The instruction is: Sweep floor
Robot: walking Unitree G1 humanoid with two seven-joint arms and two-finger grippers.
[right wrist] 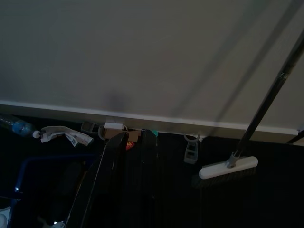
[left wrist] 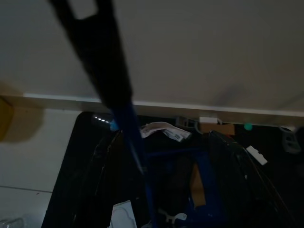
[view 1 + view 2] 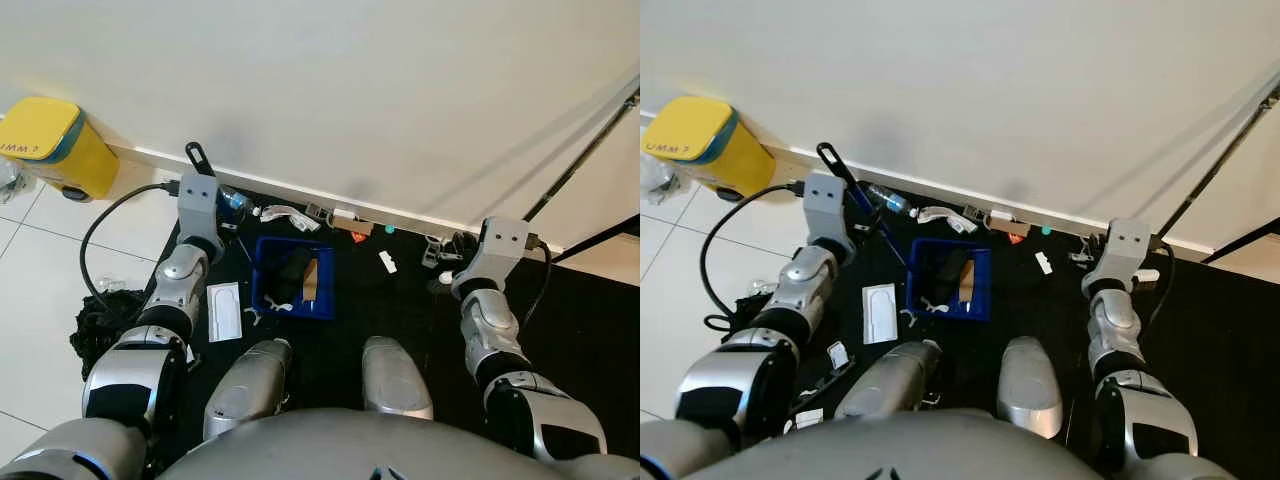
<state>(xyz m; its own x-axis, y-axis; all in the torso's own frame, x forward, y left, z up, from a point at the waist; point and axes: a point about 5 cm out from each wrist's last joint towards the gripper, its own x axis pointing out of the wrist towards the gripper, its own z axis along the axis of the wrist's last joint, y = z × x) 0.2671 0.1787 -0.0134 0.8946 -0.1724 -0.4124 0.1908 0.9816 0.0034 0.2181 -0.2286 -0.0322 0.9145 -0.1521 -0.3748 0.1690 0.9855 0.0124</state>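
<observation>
The broom (image 1: 228, 167) stands at the robot's right, its white-backed head resting on the black mat (image 3: 400, 310) close to the white baseboard (image 1: 57, 111), and its dark handle slants up and away to the right against the wall, so its long axis runs from the floor up toward the upper right.

Nearest the robot, between its two silver knees and the wall, a blue dustpan (image 3: 293, 277) lies on the mat with dark scraps and a piece of brown card inside. Its long dark handle (image 3: 845, 180) rises leftward past the left tool (image 2: 156, 190), which is at the pan; whether its fingers pinch the handle cannot be told. A white paper packet (image 3: 224, 311) lies flat just left of the pan.

The right tool (image 1: 126, 185) hovers over the mat at the right, well apart from the broom head, its two black fingers close together with nothing between them.

Farther out, litter lines the baseboard: a clear plastic bottle (image 3: 885, 199), a crumpled white wrapper (image 3: 283, 214), a small brown box (image 3: 352, 224), a white chip (image 3: 387, 262) and a grey clip (image 1: 191, 150). A yellow bin (image 3: 52, 143) sits far left on the pale tile floor (image 3: 40, 290), with a black cable (image 3: 100, 225) looping beside it.
</observation>
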